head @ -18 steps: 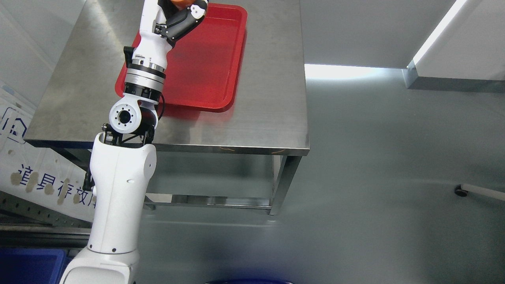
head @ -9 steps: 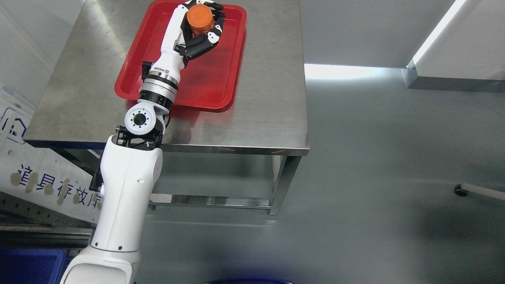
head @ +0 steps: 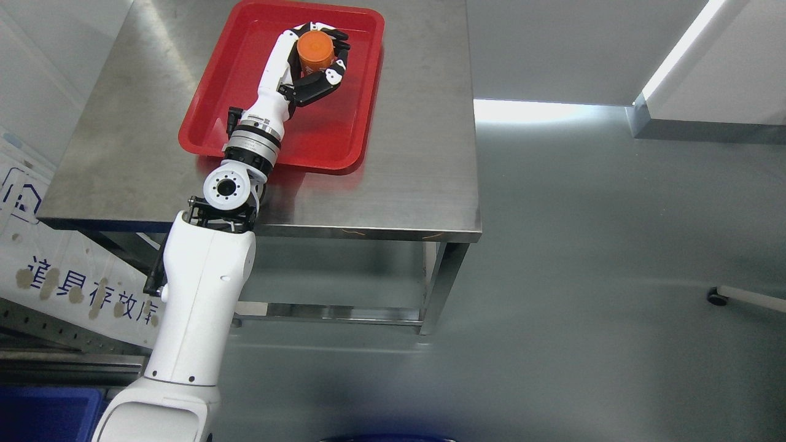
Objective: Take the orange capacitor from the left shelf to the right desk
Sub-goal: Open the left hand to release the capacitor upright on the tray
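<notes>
My left hand (head: 319, 58) reaches over the red tray (head: 233, 104) on the steel desk (head: 399, 153). Its fingers are curled around the orange capacitor (head: 315, 50), a short orange cylinder seen from its round top. The hand holds it over the tray's far right part; I cannot tell whether it touches the tray floor. My left arm (head: 202, 294) comes up from the lower left and crosses the desk's front edge. The right arm is out of the picture.
The desk's right edge ends at a grey floor (head: 614, 245). A white panel with printed signs (head: 73, 288) stands at the left beside the desk. A blue bin (head: 43, 414) shows at the bottom left corner, and a castor (head: 716, 299) at the right edge.
The left hand came down into view from the top edge with the orange capacitor and lowered over the tray's far right part. The forearm swung to the right. The camera stayed put.
</notes>
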Tool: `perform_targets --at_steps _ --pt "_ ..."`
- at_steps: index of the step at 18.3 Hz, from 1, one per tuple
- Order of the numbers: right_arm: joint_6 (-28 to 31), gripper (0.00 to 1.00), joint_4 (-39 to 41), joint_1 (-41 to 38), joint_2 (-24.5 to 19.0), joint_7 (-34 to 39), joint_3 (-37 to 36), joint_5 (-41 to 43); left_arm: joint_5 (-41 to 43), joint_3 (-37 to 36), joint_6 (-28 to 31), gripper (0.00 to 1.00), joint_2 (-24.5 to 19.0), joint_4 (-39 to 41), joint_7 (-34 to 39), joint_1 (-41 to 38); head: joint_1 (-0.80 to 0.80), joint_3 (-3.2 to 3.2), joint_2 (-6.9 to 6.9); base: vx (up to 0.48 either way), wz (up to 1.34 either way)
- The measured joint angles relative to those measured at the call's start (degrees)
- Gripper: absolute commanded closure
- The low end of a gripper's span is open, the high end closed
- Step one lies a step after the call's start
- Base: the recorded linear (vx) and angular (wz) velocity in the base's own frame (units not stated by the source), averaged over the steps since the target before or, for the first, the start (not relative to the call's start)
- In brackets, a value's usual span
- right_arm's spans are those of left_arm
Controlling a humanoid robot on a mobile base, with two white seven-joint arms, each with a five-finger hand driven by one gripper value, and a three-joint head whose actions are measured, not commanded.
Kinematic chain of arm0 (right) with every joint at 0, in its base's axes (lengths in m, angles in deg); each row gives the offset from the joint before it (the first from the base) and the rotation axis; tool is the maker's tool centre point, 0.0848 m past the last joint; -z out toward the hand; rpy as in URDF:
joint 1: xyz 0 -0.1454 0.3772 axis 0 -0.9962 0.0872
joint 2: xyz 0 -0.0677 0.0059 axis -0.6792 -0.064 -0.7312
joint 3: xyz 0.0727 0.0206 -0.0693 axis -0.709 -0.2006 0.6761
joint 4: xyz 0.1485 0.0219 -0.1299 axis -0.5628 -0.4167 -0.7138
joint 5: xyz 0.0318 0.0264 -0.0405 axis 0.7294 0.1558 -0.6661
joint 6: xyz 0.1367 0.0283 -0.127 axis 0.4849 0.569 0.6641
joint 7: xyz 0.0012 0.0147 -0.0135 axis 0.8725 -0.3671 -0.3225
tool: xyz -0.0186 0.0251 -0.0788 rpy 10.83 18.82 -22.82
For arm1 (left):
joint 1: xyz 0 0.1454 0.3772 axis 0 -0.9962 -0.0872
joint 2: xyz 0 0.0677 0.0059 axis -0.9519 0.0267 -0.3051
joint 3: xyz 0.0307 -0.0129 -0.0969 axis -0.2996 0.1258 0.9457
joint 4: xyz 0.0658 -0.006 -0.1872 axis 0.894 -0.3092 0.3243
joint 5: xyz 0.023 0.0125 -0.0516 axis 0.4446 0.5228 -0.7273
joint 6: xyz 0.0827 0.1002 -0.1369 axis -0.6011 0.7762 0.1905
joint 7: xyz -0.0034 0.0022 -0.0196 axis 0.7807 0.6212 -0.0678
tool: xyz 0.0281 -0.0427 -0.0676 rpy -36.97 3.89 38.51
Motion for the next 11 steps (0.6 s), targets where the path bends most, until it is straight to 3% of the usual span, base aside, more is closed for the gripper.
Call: perform_targets --at_steps 1,2,3,4,9,11 --pt "0.00 0.00 0.00 0.00 0.00 0.00 0.00 0.00 0.24 0.10 0.00 0.81 0.00 -0.48 0.00 0.09 0.00 0.00 0.00 0.000 0.00" --pt "0.00 0.00 0.00 0.00 0.00 0.00 0.00 0.00 0.49 0.20 0.00 0.72 0.00 -0.97 0.00 0.17 0.00 0.00 0.00 0.000 0.00" --pt "0.00 0.00 0.00 0.00 0.00 0.00 0.00 0.00 0.70 0.28 0.00 0.49 0.00 -1.36 0.00 0.28 0.00 0.00 0.00 0.000 0.00" --pt "0.00 0.00 0.00 0.00 0.00 0.00 0.00 0.00 0.89 0.38 0.00 0.38 0.00 -1.76 0.00 0.43 0.00 0.00 0.00 0.000 0.00" --pt "0.00 0.00 0.00 0.00 0.00 0.00 0.00 0.00 1.31 0.99 -0.04 0.17 0.00 -2.96 0.02 2.49 0.00 0.00 0.00 0.000 0.00" --pt "0.00 0.00 0.00 0.00 0.00 0.00 0.00 0.00 1.39 1.45 -0.25 0.04 0.00 -3.23 0.05 3.61 0.00 0.00 0.00 0.000 0.00"
